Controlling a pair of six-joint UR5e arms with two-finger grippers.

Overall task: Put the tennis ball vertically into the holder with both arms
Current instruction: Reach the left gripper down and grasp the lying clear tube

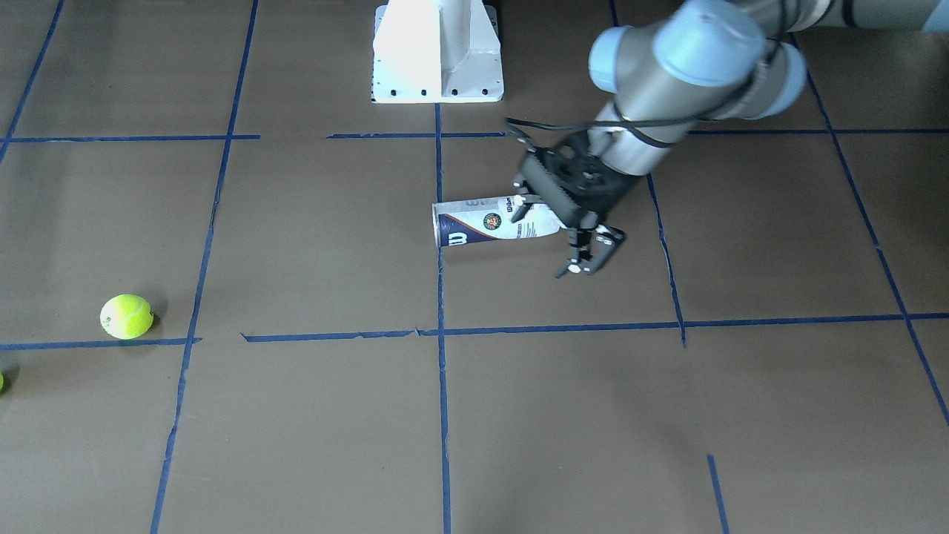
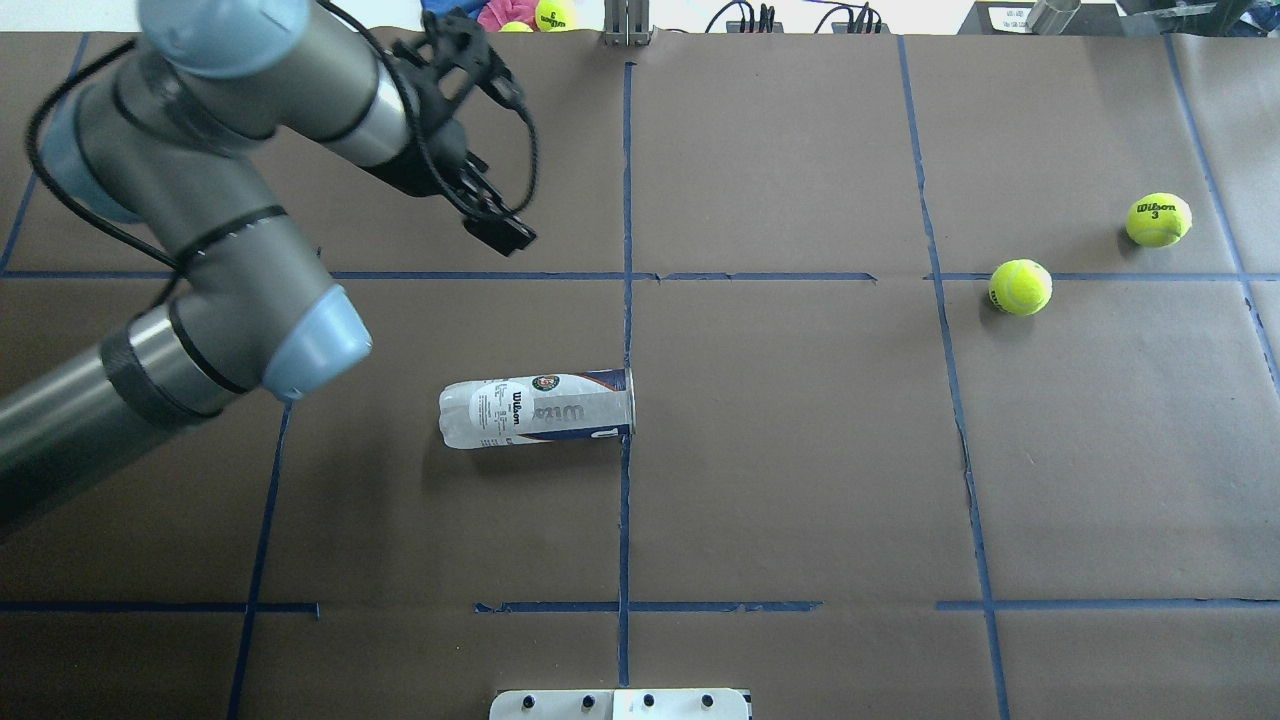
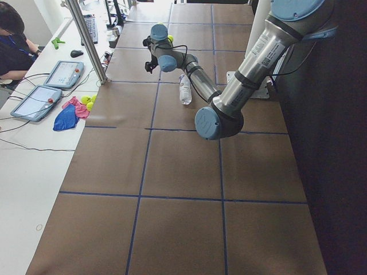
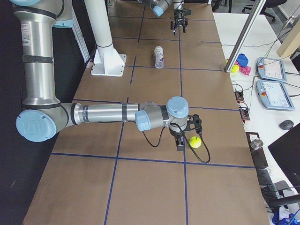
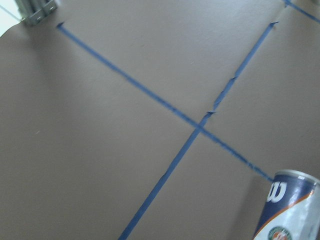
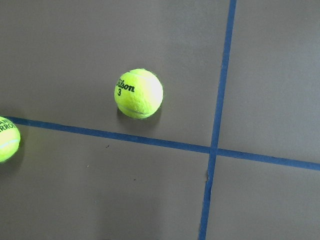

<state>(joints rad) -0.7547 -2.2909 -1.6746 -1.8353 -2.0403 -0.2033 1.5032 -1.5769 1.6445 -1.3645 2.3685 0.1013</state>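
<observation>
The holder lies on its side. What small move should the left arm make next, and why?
Probably lower the open left pincer onto the middle of the holder. The holder lies on its side, held by nothing, and the pincer hangs apart from it; it must stand upright before a tennis ball goes in.

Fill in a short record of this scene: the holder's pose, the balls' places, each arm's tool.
Holder: clear plastic cylindrical can with white and navy label, lying on its side on the brown table, no ball visible inside.
Balls: yellow-green tennis ball marked 3 and second yellow-green tennis ball, apart, both on the table.
Left arm: black two-finger left tool, open, holding nothing, near the can's closed end.
Right arm: right tool beside a ball; open or shut unclear.
</observation>
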